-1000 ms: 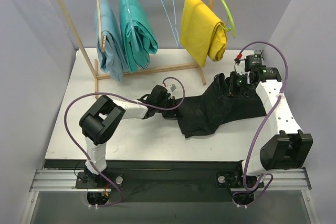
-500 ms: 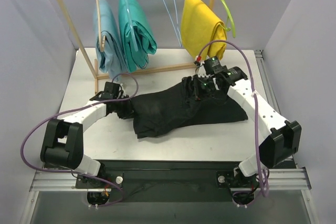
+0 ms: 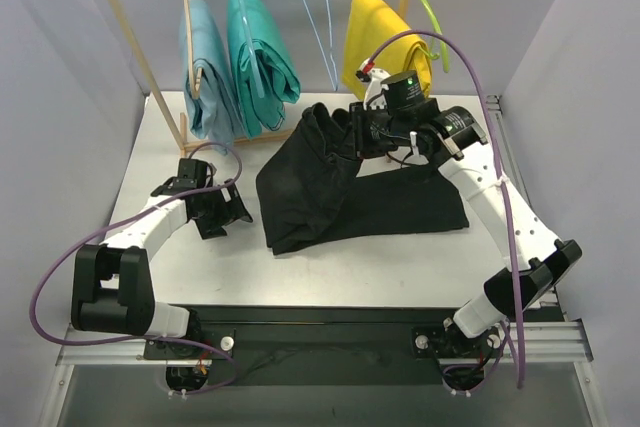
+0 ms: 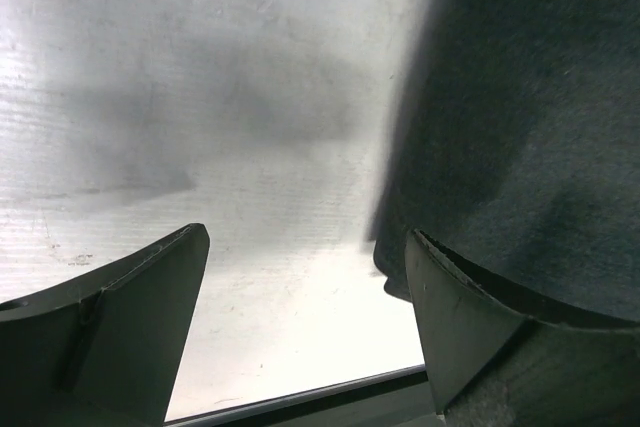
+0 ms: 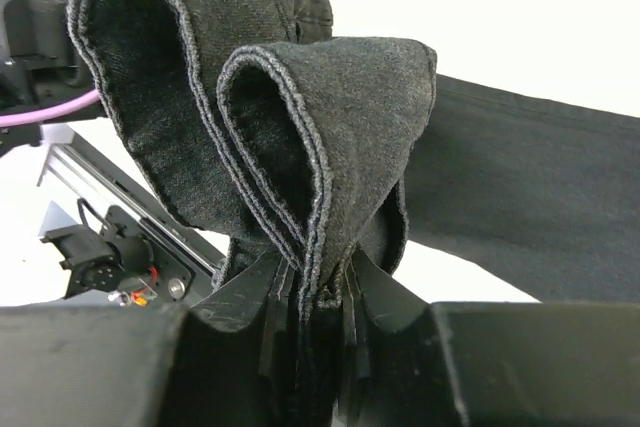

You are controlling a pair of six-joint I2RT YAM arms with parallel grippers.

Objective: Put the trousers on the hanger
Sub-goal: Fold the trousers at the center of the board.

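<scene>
The black trousers (image 3: pixel 320 182) lie on the white table (image 3: pixel 200 267), one end lifted into a peak near the rack. My right gripper (image 3: pixel 352 134) is shut on that lifted end; in the right wrist view folded hems (image 5: pixel 320 127) bunch between its fingers (image 5: pixel 250 302). My left gripper (image 3: pixel 232 215) stands open just left of the trousers, low over the table, nothing between its fingers (image 4: pixel 150 297); the dark cloth (image 4: pixel 530 127) lies beside the right finger. The thin light-blue hanger (image 3: pixel 318 17) hangs bare on the rail, behind and above the lifted cloth.
A wooden rack (image 3: pixel 150 77) stands at the table's back. On it hang a light-blue garment (image 3: pixel 205 77), a teal garment (image 3: pixel 258 57) and a yellow garment (image 3: pixel 375 42) on a lime-green hanger (image 3: pixel 425 7). Grey walls close both sides.
My left gripper let go of the trousers, opened and drew back to the left. My right gripper carried its end of the trousers left and up toward the rack.
</scene>
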